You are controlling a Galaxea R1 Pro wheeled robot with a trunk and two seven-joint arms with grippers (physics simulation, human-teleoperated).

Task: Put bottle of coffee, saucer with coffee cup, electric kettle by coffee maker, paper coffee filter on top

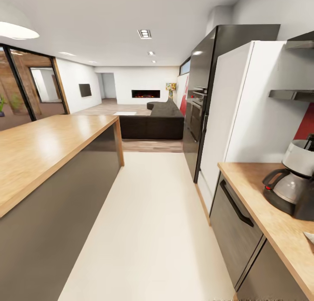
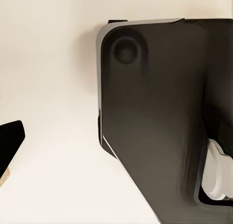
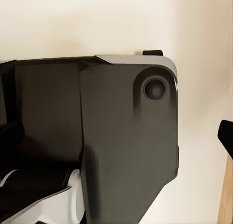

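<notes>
Stands on the wooden countertop (image 1: 257, 192) at the right of the head view — the coffee maker (image 1: 293, 182), grey carafe with a black handle, near the wall. Just beyond the counter, a white refrigerator (image 1: 237, 118) and a black oven column (image 1: 201, 92). At the left, a wooden-topped island (image 1: 39, 146); between them, pale floor (image 1: 148, 231) running toward a dark sofa (image 1: 152, 122). In both wrist views, the robot's dark base (image 2: 160, 117) over pale floor — finger state of either gripper: cannot tell.
</notes>
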